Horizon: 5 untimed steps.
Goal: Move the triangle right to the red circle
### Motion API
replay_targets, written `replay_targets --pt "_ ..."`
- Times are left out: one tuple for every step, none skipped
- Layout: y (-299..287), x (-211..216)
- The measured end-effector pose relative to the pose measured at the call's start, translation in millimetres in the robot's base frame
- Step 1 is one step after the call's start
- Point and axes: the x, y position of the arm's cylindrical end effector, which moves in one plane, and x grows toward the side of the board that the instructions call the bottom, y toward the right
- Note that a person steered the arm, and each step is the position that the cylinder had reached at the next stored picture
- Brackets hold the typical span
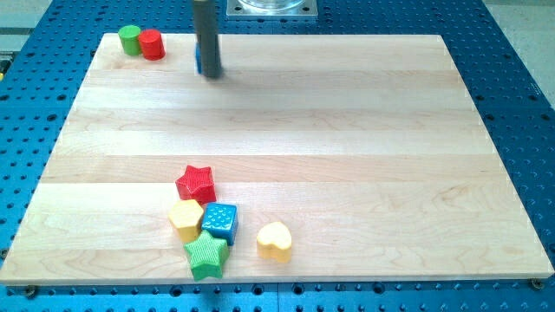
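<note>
The red circle (pixel 153 44) stands near the board's top left corner, touching a green circle (pixel 130 39) on its left. My tip (pixel 211 74) rests on the board to the right of the red circle. A sliver of a blue block (pixel 199 57) shows at the rod's left edge, between the rod and the red circle. The rod hides most of it, so I cannot make out its shape.
A cluster lies near the view's bottom: a red star (pixel 196 183), a yellow hexagon (pixel 186 217), a blue cube (pixel 220 221) and a green star (pixel 206 256). A yellow heart (pixel 274 241) lies just right of them. The wooden board (pixel 347 130) sits on a blue perforated table.
</note>
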Motion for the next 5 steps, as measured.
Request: replay_targets --pt "-24.9 -11.7" --pt "-0.1 14.1" --pt "54.4 -13.3" --pt "42.9 -61.2" --pt "9.3 -69.3"
